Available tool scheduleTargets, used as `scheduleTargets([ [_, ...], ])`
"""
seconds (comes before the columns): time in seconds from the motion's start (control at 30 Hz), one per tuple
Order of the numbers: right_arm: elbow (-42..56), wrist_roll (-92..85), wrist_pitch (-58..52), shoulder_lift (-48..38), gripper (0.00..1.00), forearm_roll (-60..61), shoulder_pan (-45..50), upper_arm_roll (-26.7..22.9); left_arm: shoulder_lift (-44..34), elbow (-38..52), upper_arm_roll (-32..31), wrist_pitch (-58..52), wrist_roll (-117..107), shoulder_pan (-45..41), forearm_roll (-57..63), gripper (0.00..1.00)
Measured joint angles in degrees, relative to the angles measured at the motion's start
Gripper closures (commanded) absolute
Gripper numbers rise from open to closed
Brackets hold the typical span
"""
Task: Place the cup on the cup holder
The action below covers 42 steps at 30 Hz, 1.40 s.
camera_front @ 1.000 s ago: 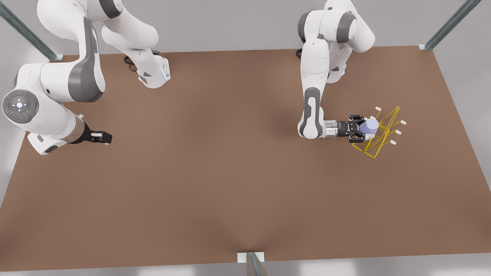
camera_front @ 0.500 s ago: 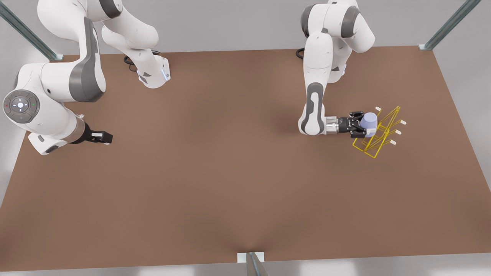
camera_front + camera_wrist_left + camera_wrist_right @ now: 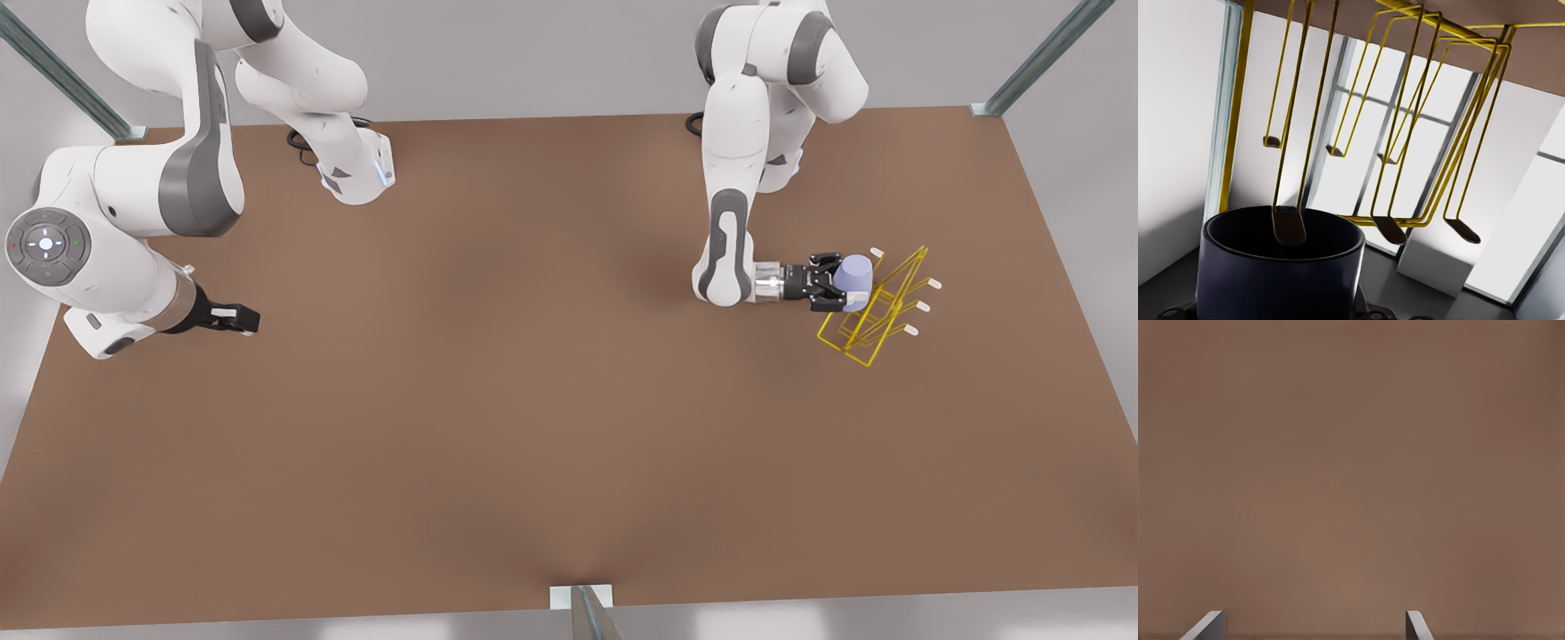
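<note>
The pale lavender-blue cup point(image 3: 856, 279) is upside down in my left gripper point(image 3: 832, 284), which is shut on it at the front view's right. Its open mouth faces down toward the table, at the left side of the yellow wire cup holder point(image 3: 877, 318). In the left wrist view the cup point(image 3: 1281, 273) has its dark rim up close, and one peg tip of the cup holder point(image 3: 1290, 227) sits at its mouth. My right gripper point(image 3: 238, 318) waits open above the table at the front view's left, its fingertips point(image 3: 1207, 626) apart over bare brown tabletop.
The brown table point(image 3: 551, 400) carries only the holder. Both arm bases stand at the far edge. Metal frame posts point(image 3: 1040, 58) rise at the corners, and a bracket point(image 3: 582, 597) sits at the middle of the near edge.
My left gripper has carried the cup a little toward the far edge along the holder's left side and turned slightly. The right arm has not moved.
</note>
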Motion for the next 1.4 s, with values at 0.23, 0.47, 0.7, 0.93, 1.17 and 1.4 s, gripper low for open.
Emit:
scheduleTargets([
  [0.23, 0.0, 0.01, 0.0, 0.0, 0.0, 0.0, 0.05, 0.01, 0.63, 0.08, 0.03, 2.02, -1.73, 0.81, -0.2, 0.0],
  [0.47, 0.0, 0.03, 0.01, -0.01, 0.0, 0.0, 0.07, 0.01, -0.53, 0.49, 0.1, 2.31, -2.8, 0.58, -0.33, 0.0],
  [0.7, 0.0, 0.06, 0.01, 0.0, 0.0, -0.01, 0.07, 0.02, -15.95, 1.6, 0.19, -3.12, -1.95, -4.75, -0.12, 0.0],
  [0.93, 0.0, 0.1, 0.02, -0.02, 0.0, -0.18, 0.5, 0.05, -20.7, 48.39, 0.26, -4.3, 4.24, 5.73, -38.99, 0.0],
  [1.17, 0.0, 0.15, 0.05, -0.08, 0.0, -0.15, 0.68, -0.02, -29.7, 63.07, -21.93, -1.27, 5.27, 36.03, -65.86, 0.0],
  [1.4, -0.09, 0.06, 0.17, 1.09, 0.0, -0.04, 0.73, 0.0, -35.39, 52.97, -27.95, 0.14, 7.93, 46.55, -66.33, 0.0],
])
